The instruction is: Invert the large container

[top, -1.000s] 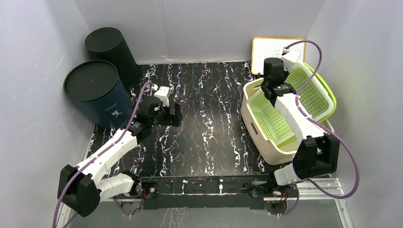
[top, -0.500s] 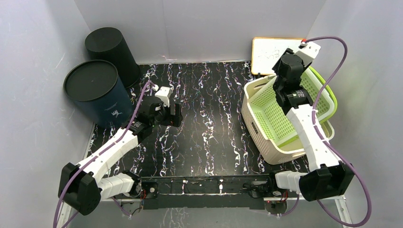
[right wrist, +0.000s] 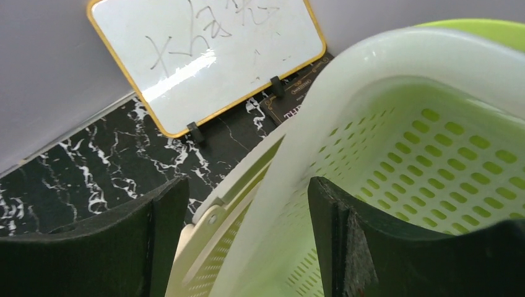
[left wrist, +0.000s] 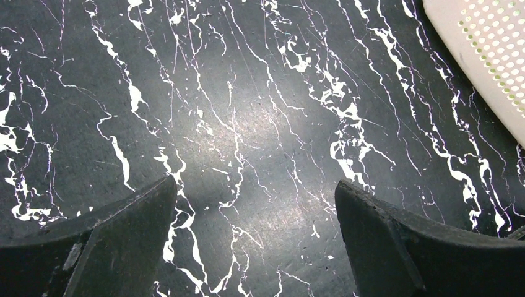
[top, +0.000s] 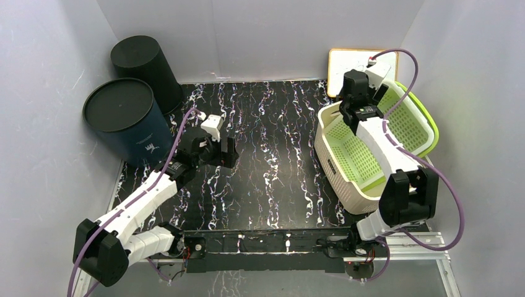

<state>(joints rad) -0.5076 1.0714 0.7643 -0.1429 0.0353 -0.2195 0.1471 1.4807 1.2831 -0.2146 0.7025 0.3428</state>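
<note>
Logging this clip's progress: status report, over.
Left pincer open, empty over the tabletop. Right pincer open, astride laundry basket rim. Basket mouth-up, not flipped. Whiteboard close behind.

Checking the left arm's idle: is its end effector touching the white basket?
Apart: the top view shows dark tabletop between the left end effector and the basket.

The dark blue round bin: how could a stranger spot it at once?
At the far left corner of the black marbled table stand two dark cylinders. The dark blue round bin is the nearer one; unlike the plain black cylinder behind it, it carries a white logo low on its side.
</note>
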